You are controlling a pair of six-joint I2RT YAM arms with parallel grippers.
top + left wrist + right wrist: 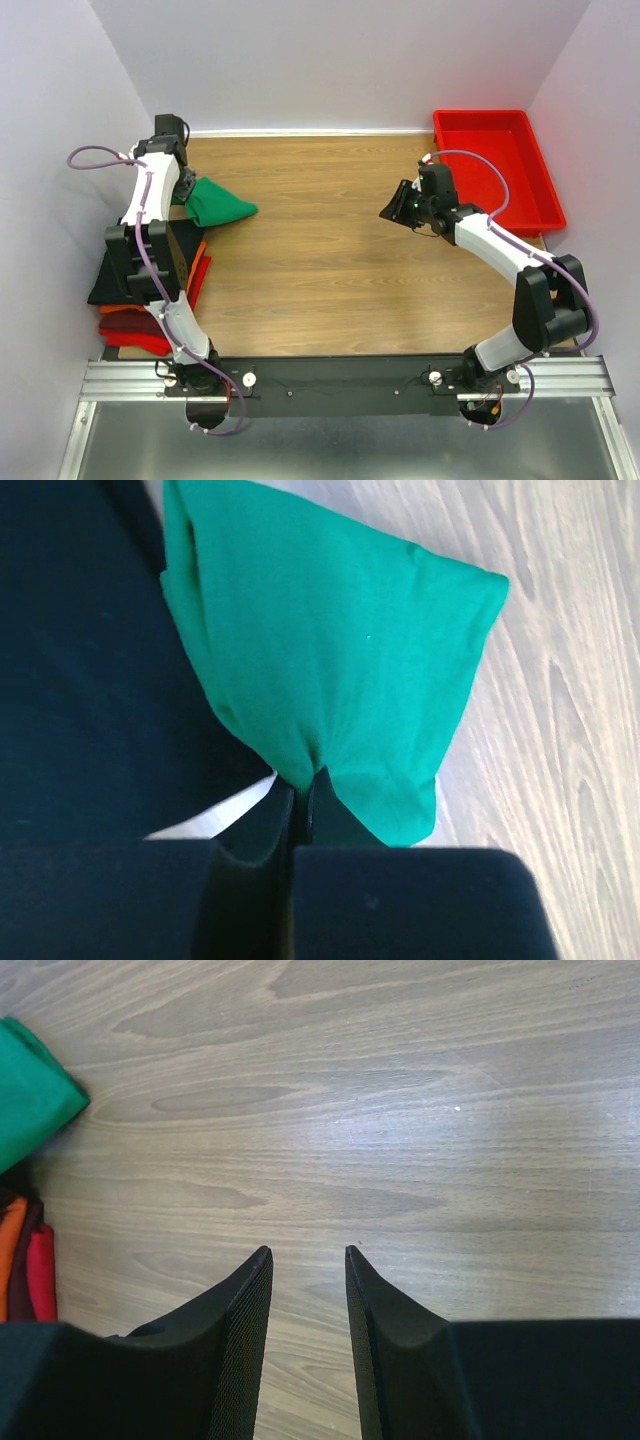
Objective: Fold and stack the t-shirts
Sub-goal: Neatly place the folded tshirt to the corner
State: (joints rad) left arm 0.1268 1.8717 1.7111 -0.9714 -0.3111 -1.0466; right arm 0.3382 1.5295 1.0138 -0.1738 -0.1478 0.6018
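The bright green t-shirt [218, 203] is folded into a wedge and hangs from my left gripper [183, 190] at the table's far left. In the left wrist view the left gripper [303, 780] is shut on a pinch of the green shirt [330, 650], above the black shirt [80, 680]. A stack of folded black [125, 282], orange [198, 252] and red [135, 330] shirts lies under the left arm. My right gripper [396, 208] is open and empty over bare wood; its jaws [307, 1253] stand apart. The green shirt's corner [30, 1100] shows at the right wrist view's left edge.
A rigid red plastic tray [495, 165] stands at the back right corner. Grey walls close in the wooden table [320, 260] on three sides. The metal rail [340, 380] with the arm bases runs along the near edge.
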